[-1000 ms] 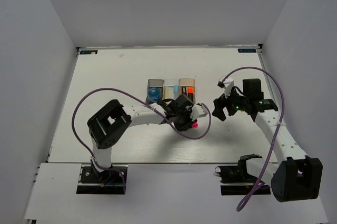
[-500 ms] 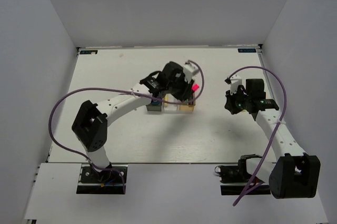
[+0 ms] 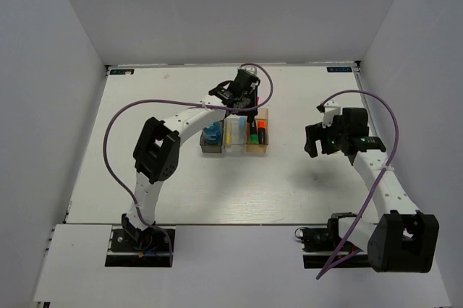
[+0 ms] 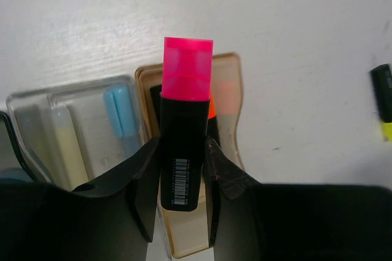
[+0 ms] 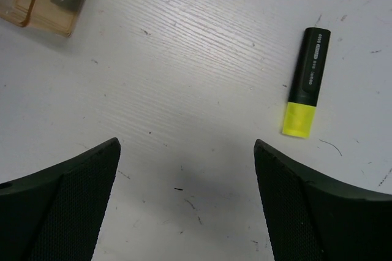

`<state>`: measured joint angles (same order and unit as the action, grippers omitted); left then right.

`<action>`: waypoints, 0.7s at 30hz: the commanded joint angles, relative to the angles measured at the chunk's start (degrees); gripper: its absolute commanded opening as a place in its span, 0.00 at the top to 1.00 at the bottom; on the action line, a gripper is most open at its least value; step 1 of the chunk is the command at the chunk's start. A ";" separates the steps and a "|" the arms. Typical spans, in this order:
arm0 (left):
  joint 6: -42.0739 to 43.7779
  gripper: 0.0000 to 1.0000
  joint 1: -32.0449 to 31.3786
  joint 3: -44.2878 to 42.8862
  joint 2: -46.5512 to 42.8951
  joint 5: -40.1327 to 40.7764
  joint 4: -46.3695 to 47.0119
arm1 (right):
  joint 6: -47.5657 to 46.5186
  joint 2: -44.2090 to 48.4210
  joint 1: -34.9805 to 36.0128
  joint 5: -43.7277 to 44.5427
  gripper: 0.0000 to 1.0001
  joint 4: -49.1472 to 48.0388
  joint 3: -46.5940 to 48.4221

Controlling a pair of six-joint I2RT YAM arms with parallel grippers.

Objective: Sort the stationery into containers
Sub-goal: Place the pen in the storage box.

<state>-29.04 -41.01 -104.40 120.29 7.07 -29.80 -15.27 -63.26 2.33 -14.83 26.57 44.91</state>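
My left gripper (image 3: 246,100) is shut on a black highlighter with a pink end (image 4: 182,120) and holds it over the translucent tan bin (image 4: 235,83). In the left wrist view the gripper (image 4: 182,154) has both fingers pressed on the black body. An orange end (image 4: 212,109) lies in the tan bin below. The clear bin (image 4: 18,98) holds a light-blue stick (image 4: 120,111) and a pale yellow stick (image 4: 66,144). From above, the dark grey bin (image 3: 210,147) holds the blue roll (image 3: 210,132). My right gripper (image 5: 187,143) is open and empty above the table, near a yellow-ended highlighter (image 5: 306,83).
From above, the tan bin (image 3: 257,149) holds an orange-ended highlighter (image 3: 262,126) and a green-ended one (image 3: 254,137). The right gripper (image 3: 312,140) hovers to the right of the bins. The tan bin's corner (image 5: 37,19) shows at the top left of the right wrist view.
My left gripper has carried the pink highlighter from the table in front of the bins to the far side, over the tan bin. The right gripper shifted slightly.
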 commanded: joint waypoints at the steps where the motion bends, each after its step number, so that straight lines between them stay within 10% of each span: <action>1: -4.97 1.00 -0.64 1.56 -3.13 2.95 -0.79 | 1.73 0.69 -1.09 2.69 0.09 -3.36 0.09; 3: -5.15 1.00 -0.65 4.29 -3.57 2.34 0.27 | 2.70 0.69 -1.53 2.79 0.22 -3.89 -0.34; 7: -5.33 1.00 -1.00 5.35 -2.61 1.02 0.80 | 3.75 0.95 -1.71 3.14 1.00 -4.86 -0.61; 21: -7.09 0.95 -2.49 4.47 0.03 -0.57 0.45 | 5.07 -1.25 -5.67 2.18 0.67 -4.15 -0.17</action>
<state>-35.18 -42.92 -99.00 120.68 7.03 -30.00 -10.63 -64.25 -2.76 -11.94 23.77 44.40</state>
